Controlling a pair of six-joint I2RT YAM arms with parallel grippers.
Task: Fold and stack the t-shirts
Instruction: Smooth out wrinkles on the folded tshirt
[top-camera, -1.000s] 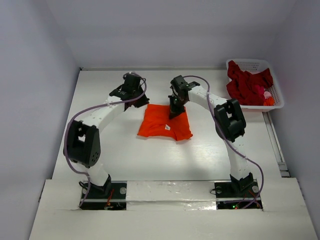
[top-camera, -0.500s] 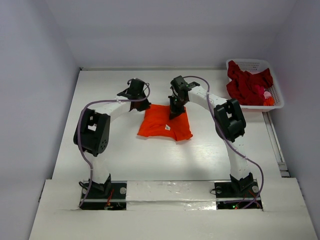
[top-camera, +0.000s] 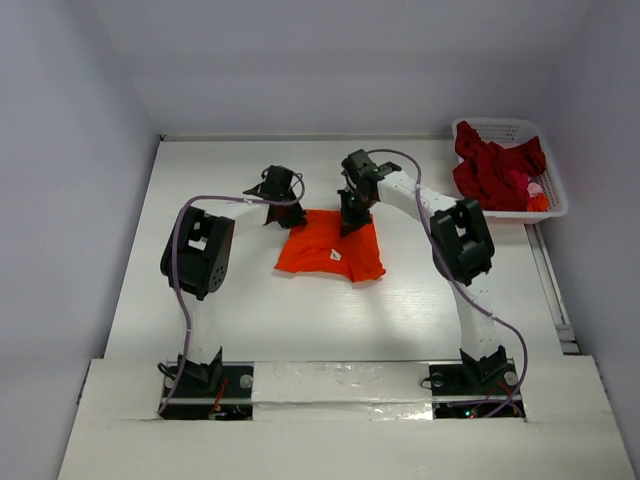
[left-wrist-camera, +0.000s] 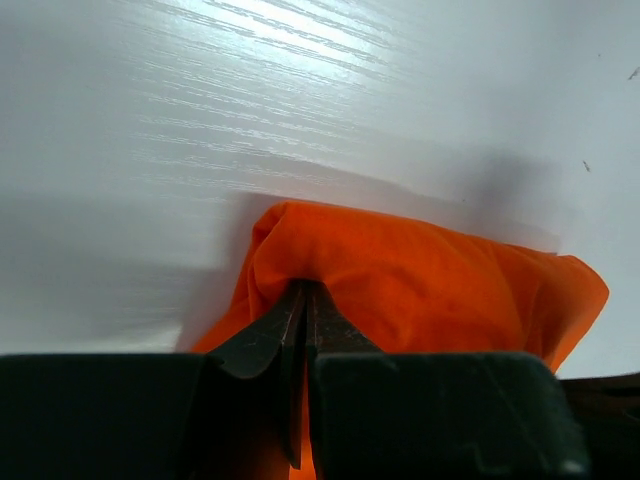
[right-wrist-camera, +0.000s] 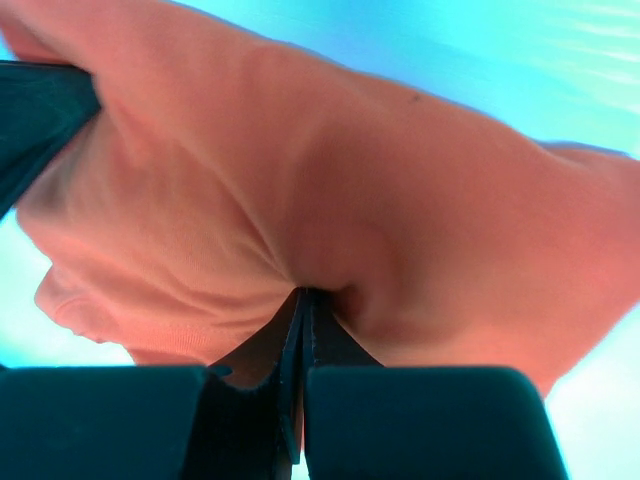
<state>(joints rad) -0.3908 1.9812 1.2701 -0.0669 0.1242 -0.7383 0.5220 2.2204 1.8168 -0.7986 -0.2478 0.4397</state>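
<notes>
The left hand (top-camera: 283, 212) has been moved right, to the far left corner of the orange t-shirt (top-camera: 325, 250), with its elbow lifted. Both it and the right hand (top-camera: 349, 222) are pressed together on orange cloth. The small white label (top-camera: 336, 255) cannot be read. The shirt is laid on the counter (top-camera: 300, 320).

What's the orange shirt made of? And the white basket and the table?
The orange shirt looks like soft, matte cloth: it creases and bunches. The white basket seems hard plastic, with stiff lattice walls. The table looks like white wood or laminate: faint grain, slight sheen.
</notes>
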